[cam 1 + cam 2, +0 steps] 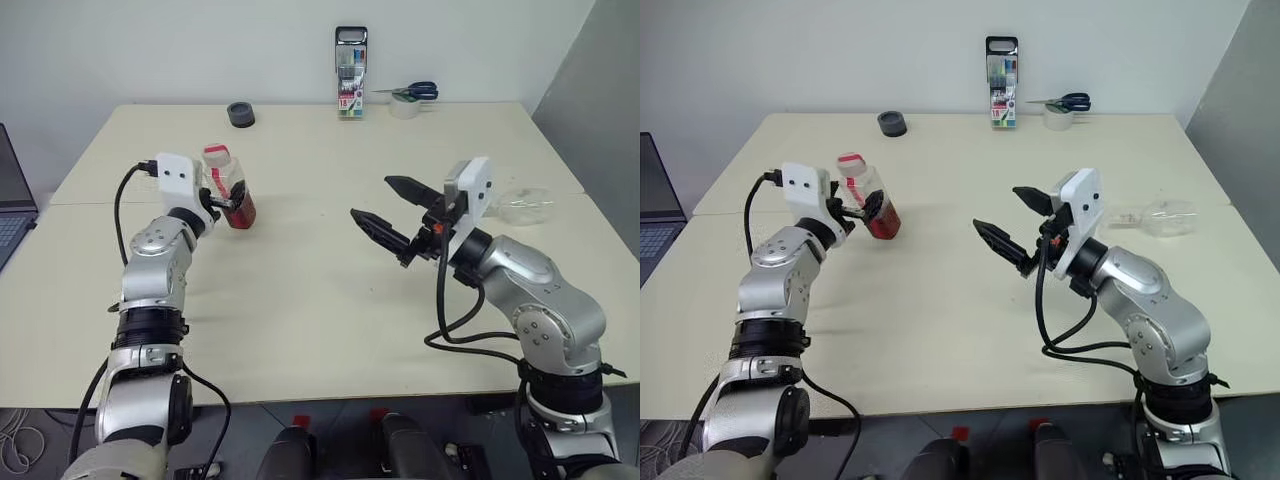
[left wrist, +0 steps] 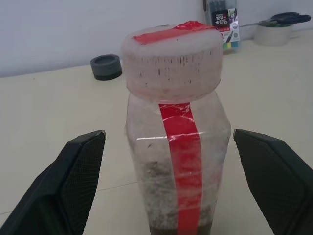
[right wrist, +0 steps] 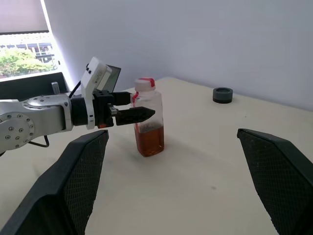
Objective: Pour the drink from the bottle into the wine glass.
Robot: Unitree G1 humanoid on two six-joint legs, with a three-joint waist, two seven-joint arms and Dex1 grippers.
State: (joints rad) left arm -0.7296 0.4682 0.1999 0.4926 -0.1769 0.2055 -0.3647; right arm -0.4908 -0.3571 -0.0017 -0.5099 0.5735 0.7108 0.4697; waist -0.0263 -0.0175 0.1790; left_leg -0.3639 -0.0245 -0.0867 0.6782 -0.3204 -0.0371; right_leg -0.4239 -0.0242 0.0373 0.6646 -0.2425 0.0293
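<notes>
The bottle [image 1: 226,178] stands upright on the left of the table [image 1: 300,290], its red-and-white cap [image 2: 171,56] on and a red strip down its front. The drink [image 3: 149,142], an amber liquid, fills its lower part. My left gripper [image 1: 226,202] is open, and its fingers [image 2: 73,181] flank the bottle's body with a gap on each side. My right gripper [image 1: 372,198] hangs open above the table's middle, holding nothing. The wine glass [image 1: 525,205] lies on its side at the table's right, beyond the right wrist.
At the far edge stand a case of pens [image 1: 351,73], a tape roll [image 1: 405,105] with blue-handled scissors on it, and a small black round object [image 1: 240,114]. A laptop [image 1: 10,205] sits off the table's left side.
</notes>
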